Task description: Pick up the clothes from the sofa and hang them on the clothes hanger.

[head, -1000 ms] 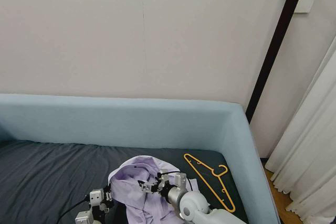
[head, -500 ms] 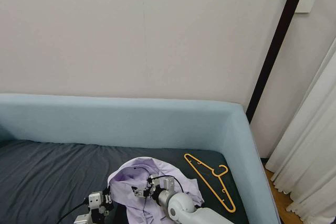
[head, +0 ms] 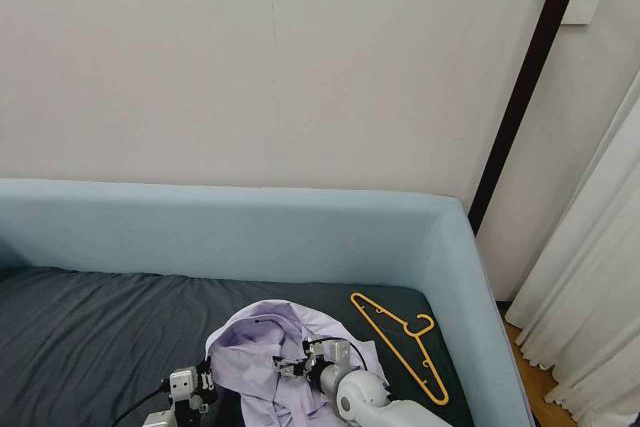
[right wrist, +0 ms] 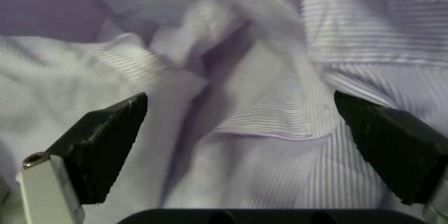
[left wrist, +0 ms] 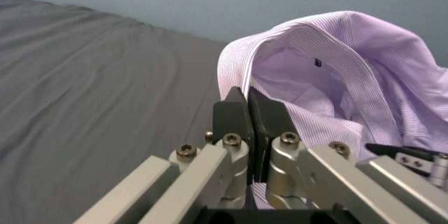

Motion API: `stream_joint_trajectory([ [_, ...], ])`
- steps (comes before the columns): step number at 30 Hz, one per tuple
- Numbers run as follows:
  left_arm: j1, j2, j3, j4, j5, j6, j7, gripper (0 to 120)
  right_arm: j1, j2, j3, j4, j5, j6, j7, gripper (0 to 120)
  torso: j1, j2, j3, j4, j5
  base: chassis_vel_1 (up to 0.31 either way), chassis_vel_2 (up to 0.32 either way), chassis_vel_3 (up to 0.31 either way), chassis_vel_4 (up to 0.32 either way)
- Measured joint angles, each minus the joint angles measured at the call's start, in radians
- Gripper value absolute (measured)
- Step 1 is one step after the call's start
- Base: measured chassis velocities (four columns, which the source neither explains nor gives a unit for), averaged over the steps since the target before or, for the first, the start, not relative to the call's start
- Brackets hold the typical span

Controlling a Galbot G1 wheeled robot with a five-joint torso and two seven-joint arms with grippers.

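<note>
Lower centre: right gripper [right wrist: 245, 145], pads spread over crumpled lilac pin-striped shirt [head: 262, 335]; left gripper [left wrist: 248, 121] pads pressed together nr collar. Thin orange hanger [head: 400, 342], lower right.

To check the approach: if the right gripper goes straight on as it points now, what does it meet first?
The shirt: its folds lie directly ahead of the open right gripper, apparently close.
</note>
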Motion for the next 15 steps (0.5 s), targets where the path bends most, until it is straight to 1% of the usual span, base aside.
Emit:
stream_joint_trajectory([
  [5, -0.009, -0.003, 0.010, 0.004, 0.000, -0.001, 0.000, 0, -0.002, -0.037, -0.003, -0.007, -0.058, 0.005, -0.012, 100, 0.000, 0.000, 0.000, -0.0003, -0.0001, 0.000, 0.000, 0.000, 0.000],
  [15, -0.007, -0.002, 0.016, 0.003, -0.001, -0.001, 0.000, 0, 0.007, -0.027, 0.004, -0.024, -0.063, 0.016, -0.047, 100, 0.000, 0.000, 0.000, -0.0001, -0.0001, 0.000, 0.000, 0.000, 0.000],
])
